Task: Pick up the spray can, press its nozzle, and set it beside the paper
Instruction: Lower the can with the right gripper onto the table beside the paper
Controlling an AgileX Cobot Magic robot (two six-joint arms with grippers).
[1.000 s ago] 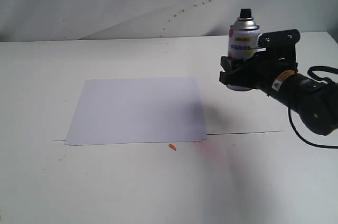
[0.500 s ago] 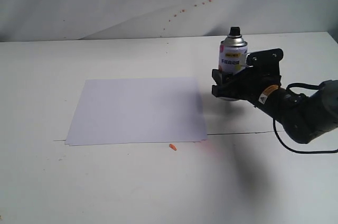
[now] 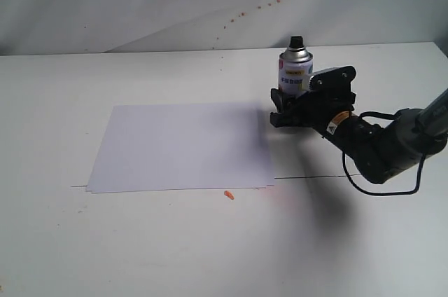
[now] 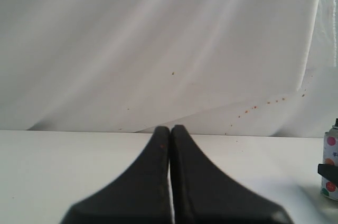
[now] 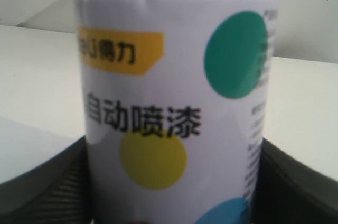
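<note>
The spray can stands upright in my right gripper, which is shut on its lower body. The black nozzle points up with nothing touching it. The can sits just right of the far right corner of the white paper, low over the table; its base is hidden by the fingers. In the right wrist view the can's label fills the frame between both fingers. My left gripper is shut and empty, far from the can.
A small orange fleck lies at the paper's near edge. A thin dark line crosses the table. A wrinkled white backdrop sheet with orange specks hangs behind. The right arm's cable loops over the table.
My right gripper has carried the spray can left and down, from higher up at the right to a spot next to the paper's right edge.
</note>
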